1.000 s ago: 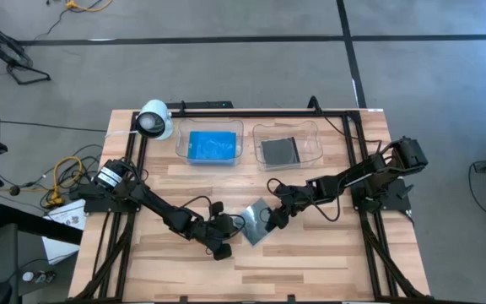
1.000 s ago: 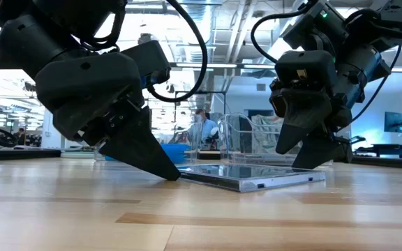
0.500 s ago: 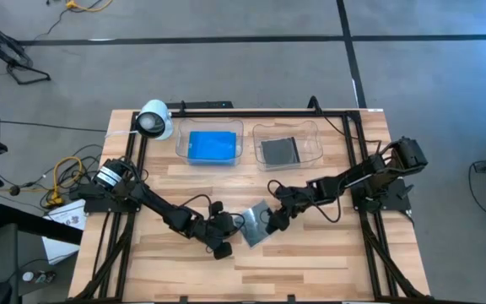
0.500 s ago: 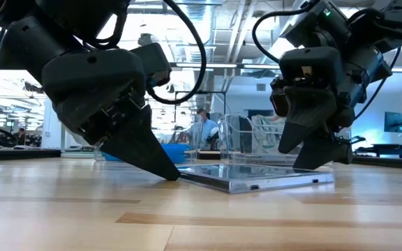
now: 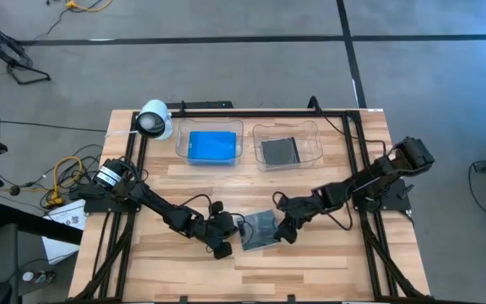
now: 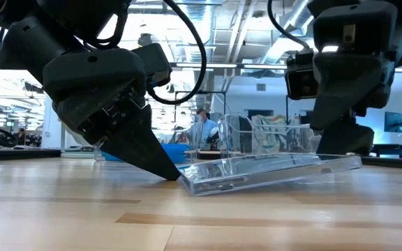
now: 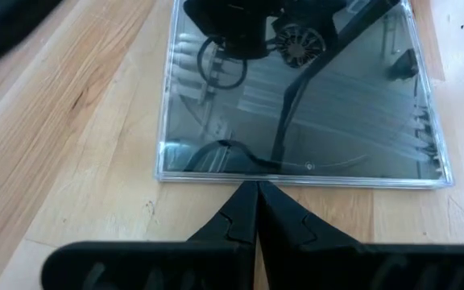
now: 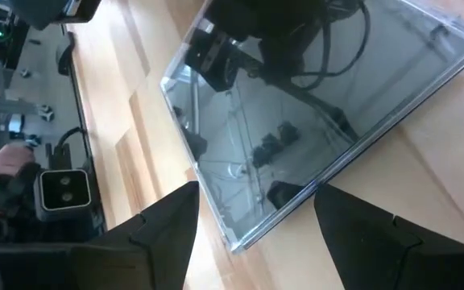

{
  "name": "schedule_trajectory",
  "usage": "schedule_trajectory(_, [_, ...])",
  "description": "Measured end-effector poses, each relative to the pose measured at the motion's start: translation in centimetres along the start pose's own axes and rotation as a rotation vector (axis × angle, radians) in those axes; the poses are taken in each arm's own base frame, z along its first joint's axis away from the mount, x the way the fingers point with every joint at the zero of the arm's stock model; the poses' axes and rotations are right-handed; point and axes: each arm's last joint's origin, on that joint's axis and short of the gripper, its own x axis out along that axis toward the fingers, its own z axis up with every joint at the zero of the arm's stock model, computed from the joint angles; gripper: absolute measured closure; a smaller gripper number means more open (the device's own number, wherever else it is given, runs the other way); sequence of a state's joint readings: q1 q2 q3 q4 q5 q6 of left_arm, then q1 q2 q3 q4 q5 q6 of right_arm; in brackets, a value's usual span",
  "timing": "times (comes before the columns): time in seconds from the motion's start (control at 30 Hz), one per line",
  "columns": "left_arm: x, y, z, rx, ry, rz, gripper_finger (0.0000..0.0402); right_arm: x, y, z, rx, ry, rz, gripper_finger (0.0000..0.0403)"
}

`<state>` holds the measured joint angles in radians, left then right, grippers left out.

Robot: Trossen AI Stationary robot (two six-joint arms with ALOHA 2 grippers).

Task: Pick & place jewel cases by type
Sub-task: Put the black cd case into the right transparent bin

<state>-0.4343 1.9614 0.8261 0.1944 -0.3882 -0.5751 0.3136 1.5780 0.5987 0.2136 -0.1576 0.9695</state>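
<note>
A clear jewel case [image 5: 260,230] with a dark inside lies near the table's middle, tilted. Its left edge [image 6: 187,183] is on the wood and its right end [image 6: 351,164] is raised. My left gripper [image 5: 237,229] is shut, its tip at the case's left edge. My right gripper [image 5: 284,228] is open at the case's right side, with one corner of the case [image 8: 240,238] between its fingers. Blue jewel cases [image 5: 213,145] lie in the far left tray. A dark one [image 5: 280,149] lies in the far right tray. My left gripper presses its shut fingertips [image 7: 256,193] against the middle of the case's left edge [image 7: 256,179]. It slants down from the table's left, tip on the wood. My right gripper has the case's right corner between its open fingers [image 8: 353,217], slanting down from the right. The case's edge lies against them and that end is off the table; which finger bears it I cannot tell.
Two clear trays [image 5: 240,133] [image 5: 314,135] stand side by side at the far edge. A white cylindrical camera [image 5: 153,120] sits at the far left corner. Bare wood lies near and to both sides of the case. A black frame runs along the table's sides.
My right gripper has gone toward the table's near edge and risen a little, staying open. The case has turned about on the table. Its right end has lifted, while its left edge stays on the wood against my still left gripper.
</note>
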Motion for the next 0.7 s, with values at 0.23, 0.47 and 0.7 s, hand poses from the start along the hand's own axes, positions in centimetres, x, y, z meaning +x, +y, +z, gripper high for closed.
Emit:
schedule_trajectory(0.23, [0.0, 0.0, 0.0, 0.001, -0.001, 0.001, 0.0401, 0.1, 0.5, -0.3, -0.016, -0.013, 0.020, 0.0163])
schedule_trajectory(0.47, [0.0, 0.0, 0.0, 0.006, -0.002, 0.003, 0.0401, 0.0, 0.8, -0.2, -0.025, -0.022, 0.045, 0.0163])
schedule_trajectory(0.7, [0.0, -0.1, 0.0, 0.047, -0.008, -0.001, 0.0401, 0.1, 1.1, -0.4, -0.039, -0.027, 0.057, 0.0163])
